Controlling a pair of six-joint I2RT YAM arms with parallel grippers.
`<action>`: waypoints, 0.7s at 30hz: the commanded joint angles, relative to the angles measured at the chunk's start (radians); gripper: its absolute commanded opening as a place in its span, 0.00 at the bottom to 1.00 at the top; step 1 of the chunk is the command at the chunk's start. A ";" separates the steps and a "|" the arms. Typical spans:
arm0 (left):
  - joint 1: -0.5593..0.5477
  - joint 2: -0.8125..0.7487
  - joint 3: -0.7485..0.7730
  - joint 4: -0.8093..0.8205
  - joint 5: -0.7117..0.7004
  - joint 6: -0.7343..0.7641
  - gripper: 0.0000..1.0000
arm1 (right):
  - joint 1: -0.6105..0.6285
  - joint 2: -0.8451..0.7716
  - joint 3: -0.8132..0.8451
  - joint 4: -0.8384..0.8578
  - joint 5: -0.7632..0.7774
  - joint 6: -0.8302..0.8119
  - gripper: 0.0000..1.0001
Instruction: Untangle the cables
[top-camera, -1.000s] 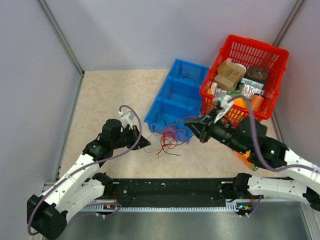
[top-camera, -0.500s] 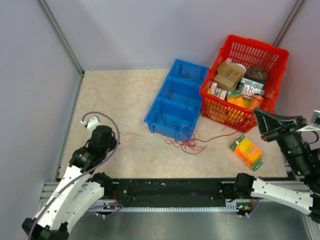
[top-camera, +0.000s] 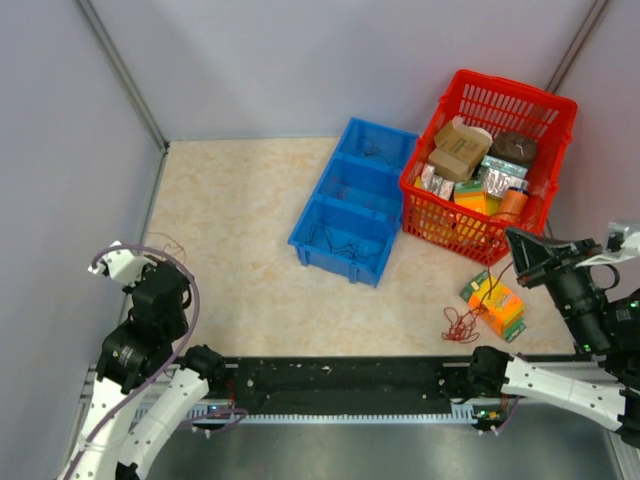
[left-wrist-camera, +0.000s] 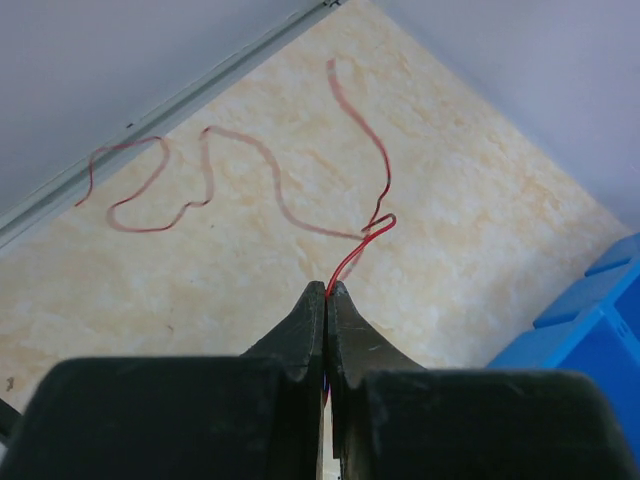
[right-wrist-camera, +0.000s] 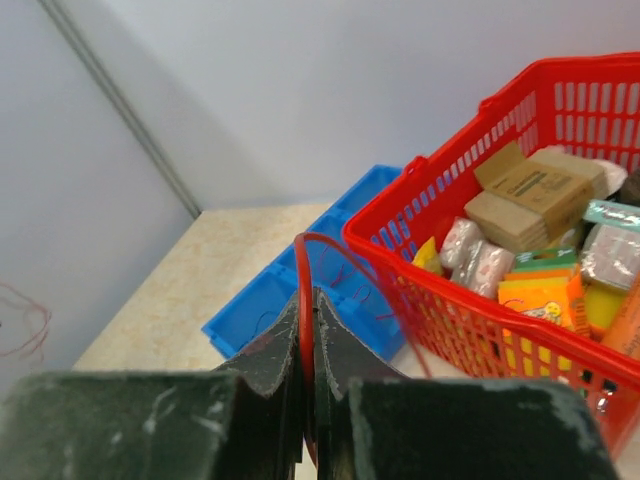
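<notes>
My left gripper (left-wrist-camera: 327, 291) is shut on one thin red cable (left-wrist-camera: 352, 120), which runs from the fingertips in loops over the beige floor towards the left wall. In the top view the left gripper (top-camera: 163, 266) is at the far left with that cable (top-camera: 170, 244) beside it. My right gripper (right-wrist-camera: 311, 296) is shut on another red cable (right-wrist-camera: 335, 244). In the top view the right gripper (top-camera: 516, 241) is raised at the right, and its cable hangs down to a small red tangle (top-camera: 460, 324) on the floor. Dark cables (top-camera: 336, 240) lie in the blue bin.
A blue three-compartment bin (top-camera: 300, 236) stands mid-table. A red basket (top-camera: 520, 88) full of packets stands at the back right. An orange box (top-camera: 497, 303) lies beside the red tangle. Grey walls close off the left, back and right.
The left arm has drawn back to the far left with a single red cable. The red tangle has slid from the middle to the right, beside the orange box. The right gripper has moved from mid-table to the right.
</notes>
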 joint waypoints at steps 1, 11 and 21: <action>0.004 -0.021 0.025 0.096 0.124 0.093 0.00 | -0.005 0.087 -0.075 0.026 -0.145 0.064 0.00; 0.004 0.077 0.149 0.225 0.522 0.167 0.00 | -0.005 0.344 -0.401 0.270 -0.506 0.293 0.00; 0.004 0.133 0.214 0.303 0.813 0.160 0.00 | -0.022 0.446 -0.465 0.220 -0.625 0.295 0.67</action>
